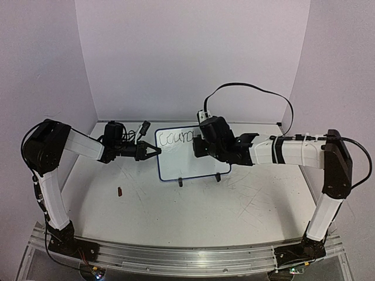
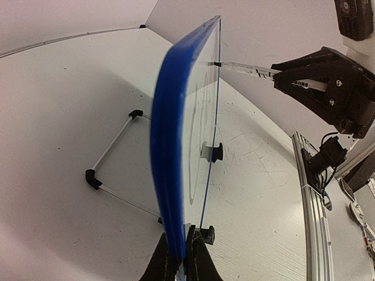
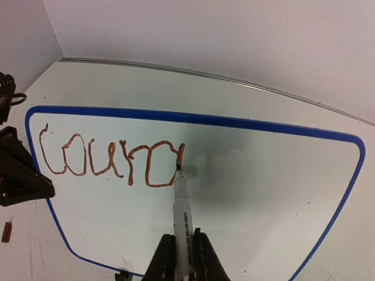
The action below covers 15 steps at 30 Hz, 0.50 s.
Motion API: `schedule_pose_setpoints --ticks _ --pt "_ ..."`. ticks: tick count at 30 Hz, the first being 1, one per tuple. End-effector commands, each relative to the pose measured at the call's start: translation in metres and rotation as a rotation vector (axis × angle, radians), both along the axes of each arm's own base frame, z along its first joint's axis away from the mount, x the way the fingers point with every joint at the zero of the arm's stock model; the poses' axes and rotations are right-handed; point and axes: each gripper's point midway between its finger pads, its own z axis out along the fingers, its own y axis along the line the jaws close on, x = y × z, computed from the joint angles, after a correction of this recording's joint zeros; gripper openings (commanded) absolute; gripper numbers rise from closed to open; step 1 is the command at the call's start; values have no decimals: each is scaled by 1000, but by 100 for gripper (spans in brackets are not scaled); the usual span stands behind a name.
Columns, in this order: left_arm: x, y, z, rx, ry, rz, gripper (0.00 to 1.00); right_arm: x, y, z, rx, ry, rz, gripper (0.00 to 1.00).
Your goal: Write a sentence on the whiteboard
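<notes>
The whiteboard, white with a blue frame, stands upright mid-table on black clip feet. My left gripper is shut on its left edge; the left wrist view shows the blue edge pinched at the gripper. My right gripper is shut on a white marker. Its tip touches the board at the end of the sentence. That writing reads "Coura" in reddish-brown loops along the top left, and it also shows in the top view as the sentence.
A small red cap lies on the table left of the board. The board's wire stand reaches out behind it. White walls close the back and sides. A metal rail runs along the near edge.
</notes>
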Motion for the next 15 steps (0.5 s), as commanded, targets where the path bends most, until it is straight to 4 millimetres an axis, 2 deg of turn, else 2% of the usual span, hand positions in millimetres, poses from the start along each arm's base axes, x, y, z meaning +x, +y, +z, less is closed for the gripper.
schedule_pose_setpoints --ticks 1,8,12,15 --pt "24 10 2 67 -69 110 0 -3 -13 5 5 3 -27 0" --pt "23 10 0 68 -65 108 0 -5 -18 16 15 -10 -33 0" --pt "23 11 1 70 -67 111 0 -14 -11 43 74 -57 22 0" --pt "23 10 1 69 -69 109 0 -9 -12 53 107 -78 17 0"
